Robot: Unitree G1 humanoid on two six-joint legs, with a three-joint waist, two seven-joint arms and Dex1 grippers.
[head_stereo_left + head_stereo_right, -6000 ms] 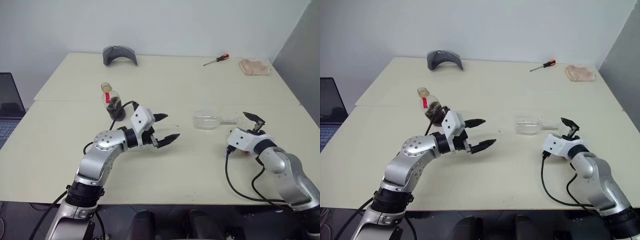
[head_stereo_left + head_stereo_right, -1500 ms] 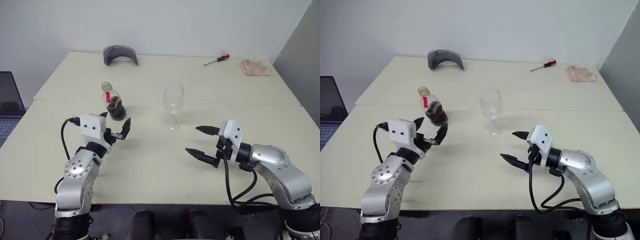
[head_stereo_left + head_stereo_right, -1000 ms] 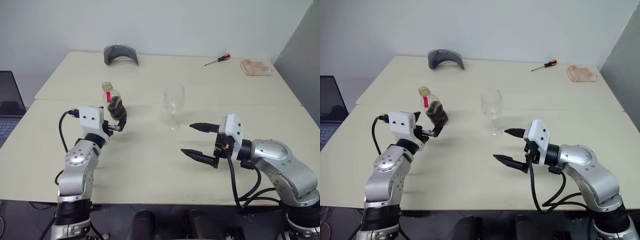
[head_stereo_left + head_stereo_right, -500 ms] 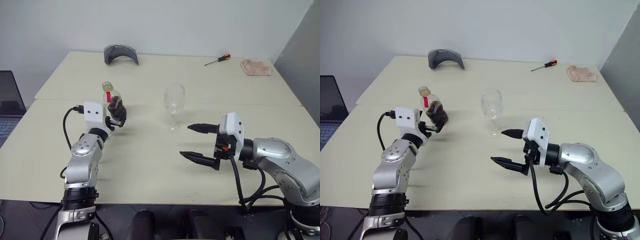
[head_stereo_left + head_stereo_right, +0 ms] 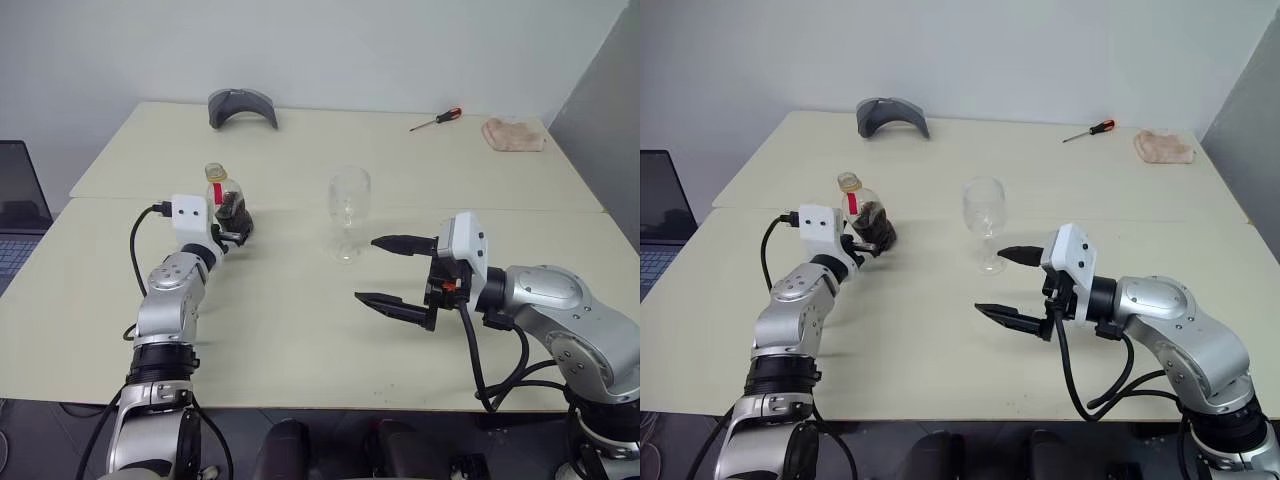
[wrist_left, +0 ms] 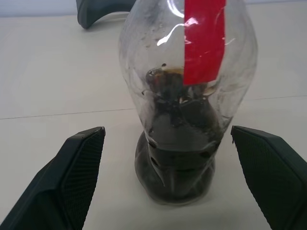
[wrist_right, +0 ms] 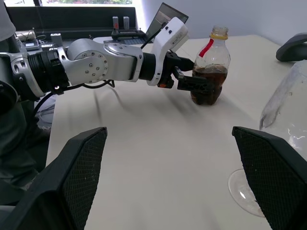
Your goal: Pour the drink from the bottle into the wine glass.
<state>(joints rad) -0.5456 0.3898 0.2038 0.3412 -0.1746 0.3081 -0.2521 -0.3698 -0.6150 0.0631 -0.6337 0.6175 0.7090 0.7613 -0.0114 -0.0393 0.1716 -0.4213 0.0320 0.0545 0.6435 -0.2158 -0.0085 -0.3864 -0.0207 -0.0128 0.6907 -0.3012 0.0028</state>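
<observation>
The bottle (image 5: pixel 228 204) stands upright on the table, left of centre, with a red label and a yellow top. The dark drink (image 6: pixel 176 154) fills its lower part. My left gripper (image 5: pixel 236 224) is open, one finger on each side of the bottle's base and both clear of it, as the left wrist view shows. The wine glass (image 5: pixel 348 206) stands upright and empty near the table's middle. My right gripper (image 5: pixel 368 269) hovers open just right of the glass, pointing left with nothing in it. The right wrist view shows the bottle (image 7: pixel 211 72) and the glass's foot (image 7: pixel 245 192).
A grey curved object (image 5: pixel 240 108) lies at the table's far left. A red-handled screwdriver (image 5: pixel 433 120) and a folded cloth (image 5: pixel 512 133) lie at the far right. A laptop (image 5: pixel 15 215) sits beyond the table's left edge.
The glass, which lay on its side six seconds ago, now stands upright. My left gripper has moved forward until its open fingers flank the bottle. The right gripper has risen, moved sideways and turned.
</observation>
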